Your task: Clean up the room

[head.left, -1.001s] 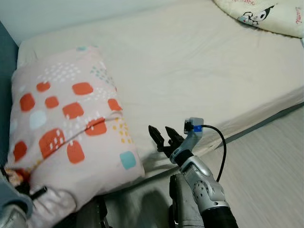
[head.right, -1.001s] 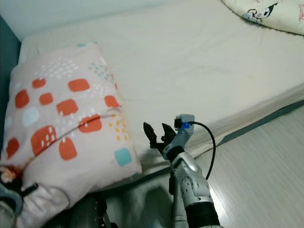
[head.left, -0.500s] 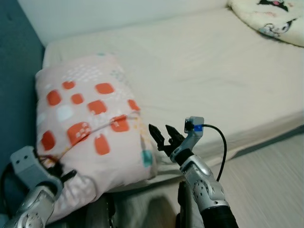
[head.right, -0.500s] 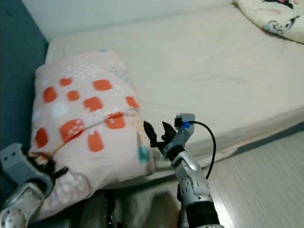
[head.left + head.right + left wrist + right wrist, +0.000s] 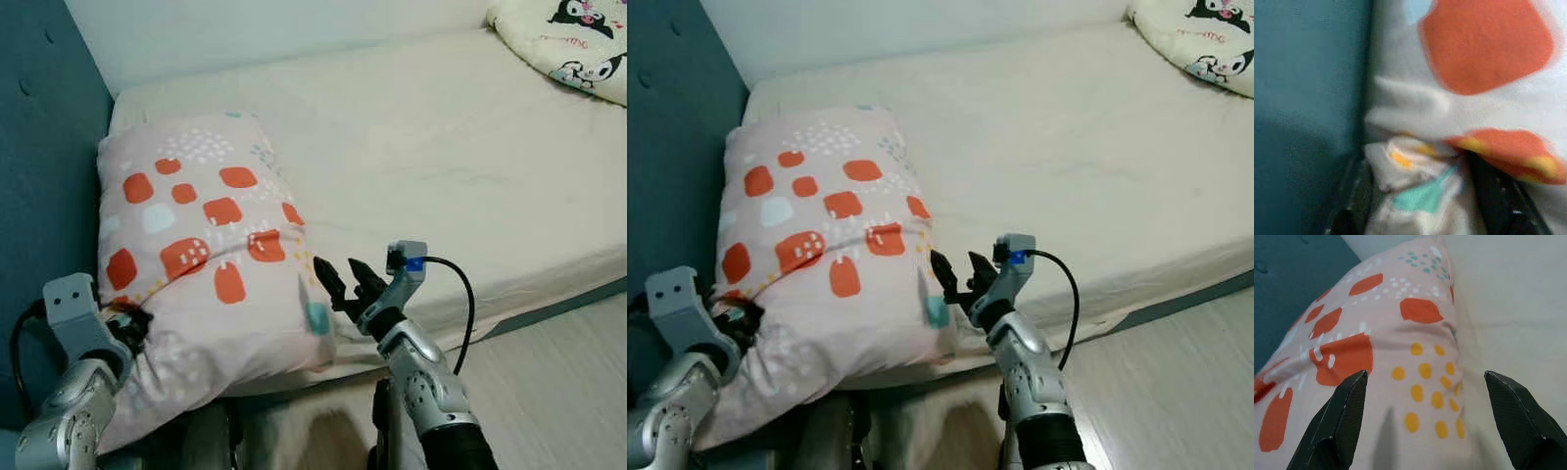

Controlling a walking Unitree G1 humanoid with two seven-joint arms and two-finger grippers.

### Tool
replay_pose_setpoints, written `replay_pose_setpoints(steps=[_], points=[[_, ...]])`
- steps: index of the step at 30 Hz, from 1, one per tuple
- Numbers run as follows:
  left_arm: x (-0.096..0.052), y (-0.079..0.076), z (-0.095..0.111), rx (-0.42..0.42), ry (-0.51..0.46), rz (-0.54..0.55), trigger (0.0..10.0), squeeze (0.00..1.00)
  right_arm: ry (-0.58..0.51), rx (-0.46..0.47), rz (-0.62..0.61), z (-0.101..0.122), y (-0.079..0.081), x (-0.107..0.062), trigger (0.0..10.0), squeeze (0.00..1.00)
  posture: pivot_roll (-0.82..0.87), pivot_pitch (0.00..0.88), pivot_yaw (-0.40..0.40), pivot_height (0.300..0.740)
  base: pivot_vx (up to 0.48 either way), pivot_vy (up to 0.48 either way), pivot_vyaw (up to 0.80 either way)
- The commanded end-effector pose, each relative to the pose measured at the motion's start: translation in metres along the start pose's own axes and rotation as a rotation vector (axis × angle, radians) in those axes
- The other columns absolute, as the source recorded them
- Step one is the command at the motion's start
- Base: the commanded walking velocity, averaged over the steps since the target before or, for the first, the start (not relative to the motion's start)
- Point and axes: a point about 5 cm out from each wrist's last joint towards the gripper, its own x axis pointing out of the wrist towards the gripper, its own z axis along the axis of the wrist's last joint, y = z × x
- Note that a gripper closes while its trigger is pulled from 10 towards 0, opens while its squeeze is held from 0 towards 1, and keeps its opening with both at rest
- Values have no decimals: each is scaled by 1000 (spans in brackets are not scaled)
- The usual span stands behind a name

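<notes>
- Pinching a bunched corner of the pillow (image 5: 201, 250), the left claw (image 5: 130, 328) sits at the pillow's near corner on the robot's left, its black fingers (image 5: 1493, 193) pressed into gathered fabric on either side of the fold.
- Beside that grip, the left wrist view shows crumpled cloth with yellow and teal marks, an orange patch above it and the blue wall panel (image 5: 1303, 98) right alongside.
- Spread wide, the right claw (image 5: 345, 283) hangs at the pillow's opposite near corner, its two fingers (image 5: 1334, 428) apart with nothing between them; from the head views I cannot tell whether the tips touch the fabric or stop just short.
- Above the right claw's wrist sits a small grey camera block with a blue light (image 5: 408, 260), and a black cable (image 5: 460, 304) loops from it back to the silver forearm.
- Lying at the left end of the bed (image 5: 431, 157), the pillow is pale pink with orange blocks, pale blue squares and white and yellow dots; a crease runs across its middle, and its near end overhangs the mattress edge.
- Cream sheeting covers the rest of the mattress, lightly wrinkled.
- At the far right corner of the bed lies a second pillow (image 5: 568, 44), cream with black-and-white cartoon figures, well apart from both claws.
- Blue padded panelling (image 5: 44, 147) stands against the bed's left end, a white wall runs behind, and pale wood floor (image 5: 568, 392) shows at lower right.
</notes>
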Motion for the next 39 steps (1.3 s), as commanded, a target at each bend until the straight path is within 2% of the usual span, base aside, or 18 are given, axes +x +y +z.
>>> replay_pose_setpoints(steps=[1,2,8,9,12,17,23,25,27,28,29,31,34,35,36,37,38,39], points=[[1,20,2,102,-37,105,10000,1000,17,-3,-1,-4,-1,-1,10000,0,-6,195,41,582,0,0,0],[1,20,2,102,-37,105,10000,1000,17,-3,-1,-4,-1,-1,10000,0,-6,195,41,582,0,0,0],[2,33,65,298,-335,188,10000,1000,18,-8,1,-2,-3,1,10000,0,-7,186,32,582,0,0,0],[2,33,65,298,-335,188,10000,1000,18,-8,1,-2,-3,1,10000,0,-7,186,32,582,0,0,0],[-4,33,104,419,-513,239,10000,1000,15,-14,2,1,-5,2,10000,0,-4,180,27,582,0,0,0],[-8,28,122,465,-597,243,10000,1000,9,-19,1,4,-6,5,10000,0,-2,177,24,582,0,0,0],[-4,27,111,501,-555,239,10000,1000,17,-31,2,5,-7,6,10000,0,-10,169,19,582,0,0,0],[2,31,96,600,-462,227,10000,1000,35,-46,4,4,-8,6,10000,0,-7,168,16,582,0,0,0],[3,34,92,629,-435,226,10000,1000,44,-50,4,3,-9,6,10000,0,-7,168,16,582,0,0,0],[8,34,79,735,-340,158,10000,1000,54,-59,3,2,-9,6,10000,0,-1,169,12,582,0,0,0],[8,34,79,735,-340,158,10000,1000,54,-59,3,2,-9,6,10000,0,-1,169,12,582,0,0,0],[9,44,63,852,-188,78,10000,1000,66,-65,5,1,-10,7,10000,0,4,169,9,582,0,0,0],[6,52,63,933,-92,19,10000,1000,67,-64,10,1,-9,9,10000,0,6,166,8,582,0,0,0],[5,55,72,969,-99,23,10000,910,65,-63,13,2,-9,9,10000,0,6,165,7,582,0,0,0],[4,57,78,1010,-96,18,10000,408,64,-61,15,2,-8,10,10000,0,6,164,7,582,0,0,0],[4,57,78,1010,-96,18,10000,408,64,-61,15,2,-8,10,10000,0,6,164,7,582,0,0,0],[4,58,83,1028,-85,11,10000,0,63,-60,17,2,-8,11,10000,0,10,161,7,582,0,0,0],[5,59,85,1033,-78,7,10000,0,63,-59,18,2,-8,11,10000,0,10,161,7,582,0,0,0]])
